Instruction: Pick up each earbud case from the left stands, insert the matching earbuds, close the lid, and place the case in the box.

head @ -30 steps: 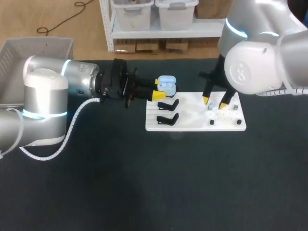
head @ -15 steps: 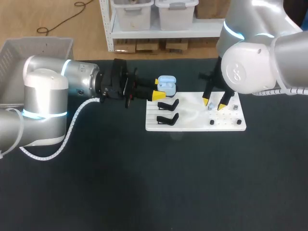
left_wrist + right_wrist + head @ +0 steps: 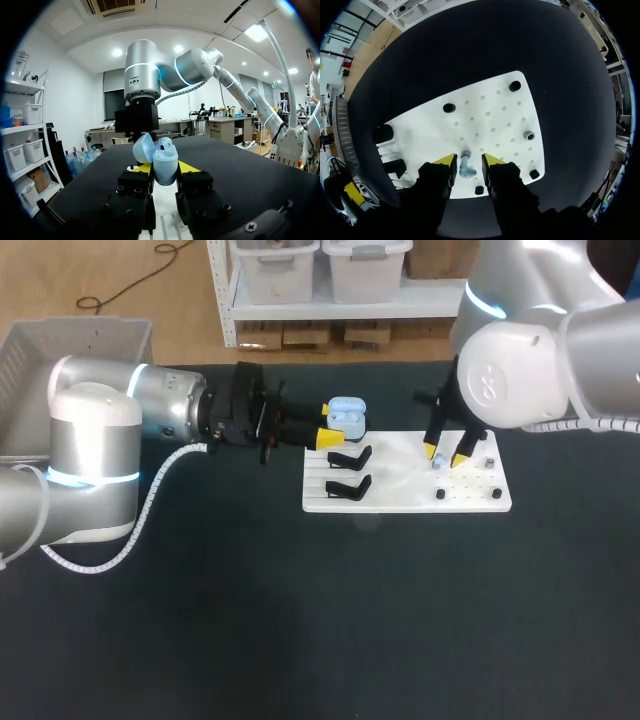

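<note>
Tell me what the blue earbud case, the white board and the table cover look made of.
Earbud case: likely smooth moulded plastic, pale blue, with soft highlights on its rounded shell. White board: looks like rigid matt plastic or painted sheet, flat with rows of small holes. Table cover: dark, dull, probably fabric or rubber mat; no glare.

The earbud case (image 3: pixel 165 162) is pale blue, as is the earbud (image 3: pixel 465 167) on the white board (image 3: pixel 490 115), which is dotted with rows of small holes and carries black pegs (image 3: pixel 449 107) and black stands (image 3: pixel 350 457). The worktop (image 3: pixel 300 620) is plain matte black and the box (image 3: pixel 40 350) pale grey. The left hand (image 3: pixel 328 425) and right hand (image 3: pixel 443 455) are black with bright yellow tips, on a silver-grey left arm (image 3: pixel 95 420) and right arm (image 3: pixel 520 370), each ringed with a cyan light band.
</note>
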Robot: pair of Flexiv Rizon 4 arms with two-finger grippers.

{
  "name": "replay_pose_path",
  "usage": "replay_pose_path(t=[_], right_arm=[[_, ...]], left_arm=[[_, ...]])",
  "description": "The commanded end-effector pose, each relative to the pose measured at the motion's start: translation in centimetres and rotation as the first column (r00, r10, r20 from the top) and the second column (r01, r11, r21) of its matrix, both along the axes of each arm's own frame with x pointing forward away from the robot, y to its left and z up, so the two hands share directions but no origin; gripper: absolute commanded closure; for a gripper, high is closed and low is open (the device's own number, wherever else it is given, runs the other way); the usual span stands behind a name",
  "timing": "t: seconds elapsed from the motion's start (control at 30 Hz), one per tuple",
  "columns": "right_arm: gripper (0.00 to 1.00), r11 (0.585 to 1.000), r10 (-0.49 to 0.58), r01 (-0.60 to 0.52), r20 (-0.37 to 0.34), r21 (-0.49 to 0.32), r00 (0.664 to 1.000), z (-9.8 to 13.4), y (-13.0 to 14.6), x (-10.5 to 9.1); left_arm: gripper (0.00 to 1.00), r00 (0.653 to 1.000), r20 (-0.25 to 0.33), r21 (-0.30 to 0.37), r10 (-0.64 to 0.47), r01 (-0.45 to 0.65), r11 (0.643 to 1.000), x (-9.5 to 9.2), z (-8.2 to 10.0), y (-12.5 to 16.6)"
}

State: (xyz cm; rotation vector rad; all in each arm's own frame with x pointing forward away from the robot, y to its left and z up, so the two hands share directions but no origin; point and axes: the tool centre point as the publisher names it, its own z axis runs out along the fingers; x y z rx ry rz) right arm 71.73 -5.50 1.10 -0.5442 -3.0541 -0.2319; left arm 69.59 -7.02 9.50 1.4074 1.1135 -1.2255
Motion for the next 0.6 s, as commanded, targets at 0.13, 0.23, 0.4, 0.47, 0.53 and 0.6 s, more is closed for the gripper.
replay_pose_path(t=[0.13,0.23,0.4,0.47,0.53,0.6], right_arm=[[0.7,1.0,0.006,-0.006,-0.004,0.003,1.0,0.06,0.04,0.17],[0.71,1.0,0.009,-0.009,-0.002,0.004,1.0,0.18,0.05,0.1],[0.71,1.0,0.016,-0.016,0.005,0.0,1.0,0.24,-0.03,-0.25],[0.71,1.0,0.02,-0.02,0.009,-0.006,1.0,0.14,-0.07,-0.46],[0.71,1.0,0.026,-0.026,0.013,-0.013,1.0,-0.02,-0.08,-0.62],[0.71,0.999,0.03,-0.03,0.019,-0.017,0.999,-0.11,-0.08,-0.73]], left_arm=[[1.0,1.0,0.003,-0.001,0.006,-0.006,1.0,-0.22,-0.01,0.03],[1.0,1.0,0.003,-0.001,0.006,-0.006,1.0,-0.22,-0.01,0.03],[1.0,1.0,0.003,-0.001,0.006,-0.006,1.0,-0.22,-0.01,0.03],[1.0,1.0,0.003,-0.001,0.006,-0.006,1.0,-0.22,-0.01,0.03],[1.0,1.0,0.003,-0.001,0.006,-0.006,1.0,-0.22,-0.01,0.03],[1.0,1.0,0.003,-0.001,0.006,-0.006,1.0,-0.22,-0.01,0.03]])
